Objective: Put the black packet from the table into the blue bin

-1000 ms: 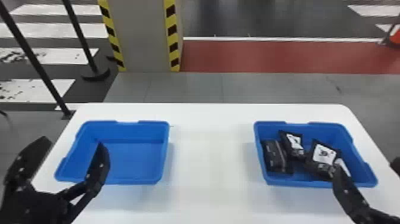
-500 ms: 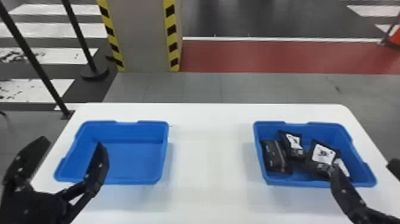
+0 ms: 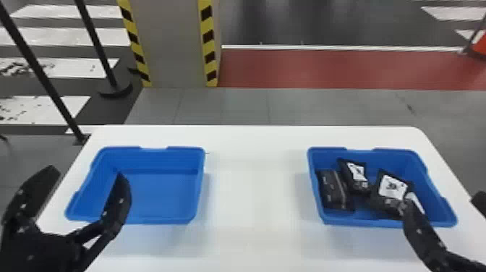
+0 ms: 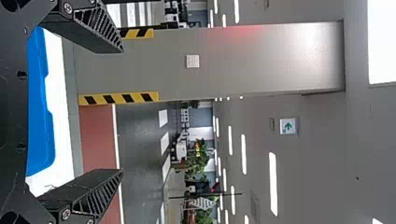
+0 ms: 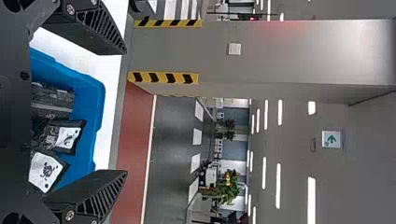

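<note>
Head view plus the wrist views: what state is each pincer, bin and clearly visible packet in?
Left pincer: open, holding nothing.
Right pincer: open, holding nothing.
Left blue bin: upright, nothing visible inside.
Right blue bin: upright, holding black packets.
Leftmost packet: in the right bin, no white label showing.
Middle packet: in the right bin, white label showing.

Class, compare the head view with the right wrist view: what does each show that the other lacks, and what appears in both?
Head view: the left blue bin and the left gripper, its fingers apart.

Right wrist view: the green-arrow sign, a leafy plant and ceiling lights.

Both: the right blue bin holding black packets, the right gripper, the white table, the striped pillar and the red floor strip.
</note>
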Available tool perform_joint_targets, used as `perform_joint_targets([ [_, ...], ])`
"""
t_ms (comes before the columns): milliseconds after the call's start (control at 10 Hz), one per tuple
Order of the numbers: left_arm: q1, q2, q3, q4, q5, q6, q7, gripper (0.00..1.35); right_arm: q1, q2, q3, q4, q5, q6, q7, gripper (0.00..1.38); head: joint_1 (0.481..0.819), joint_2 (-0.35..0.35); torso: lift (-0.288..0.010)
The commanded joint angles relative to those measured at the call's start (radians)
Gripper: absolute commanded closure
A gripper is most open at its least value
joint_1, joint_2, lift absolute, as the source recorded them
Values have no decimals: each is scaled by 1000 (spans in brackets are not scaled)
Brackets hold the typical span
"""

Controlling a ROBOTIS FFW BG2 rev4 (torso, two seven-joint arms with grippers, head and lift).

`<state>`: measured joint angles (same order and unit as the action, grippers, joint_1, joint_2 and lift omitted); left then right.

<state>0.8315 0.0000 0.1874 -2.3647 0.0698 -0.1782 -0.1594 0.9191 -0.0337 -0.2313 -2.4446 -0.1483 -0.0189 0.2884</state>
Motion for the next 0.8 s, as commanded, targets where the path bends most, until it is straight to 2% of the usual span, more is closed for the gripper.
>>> perform_joint_targets([
  [0, 0, -3, 0, 0, 0, -1, 0, 111, -1, 0, 0, 1, -1, -6, 0, 110, 695, 25, -110],
  [700, 0, -3, 0, 0, 0, -6, 0, 111, -13, 0, 0, 16, -3, -11, 12, 110, 695, 25, -110],
])
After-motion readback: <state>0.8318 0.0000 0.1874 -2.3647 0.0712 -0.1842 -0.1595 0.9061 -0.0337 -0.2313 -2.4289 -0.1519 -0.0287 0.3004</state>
